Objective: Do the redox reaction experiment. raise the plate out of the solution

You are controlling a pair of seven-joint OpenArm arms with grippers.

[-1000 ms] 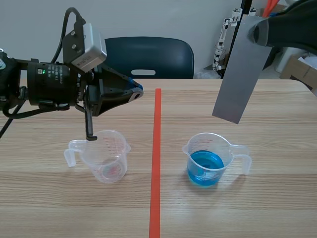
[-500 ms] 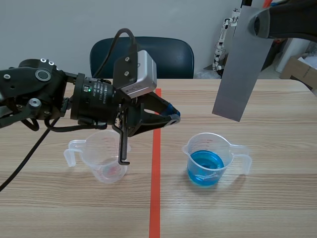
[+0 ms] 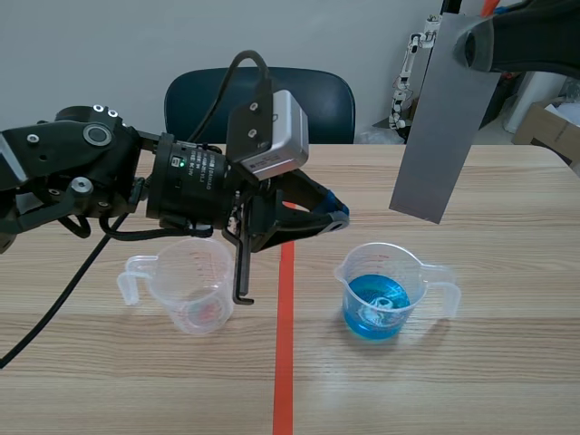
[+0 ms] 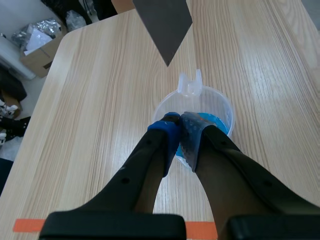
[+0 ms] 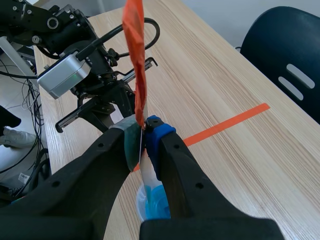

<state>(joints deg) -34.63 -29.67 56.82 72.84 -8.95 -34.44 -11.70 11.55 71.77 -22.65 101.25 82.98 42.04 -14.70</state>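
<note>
Between my right gripper's (image 5: pixel 145 127) fingers, clamped near its upper end, hangs the grey plate (image 3: pixel 444 127). Its long axis runs nearly upright, tilted a little. Its lower corner points down toward the beaker of blue solution (image 3: pixel 385 290) below, and plate and liquid are well apart. From my right wrist the plate shows edge-on and looks thin and pale. My left gripper (image 4: pixel 180 122) has its fingers pressed together on nothing, hovering above that beaker and just to one side of it. Under my left arm, beside the red tape line (image 3: pixel 285 362), stands a clear beaker (image 3: pixel 190 285) that looks empty. It carries faint red scale marks, too small for me to read. Both beakers stand on the wooden table (image 3: pixel 507 362).
</note>
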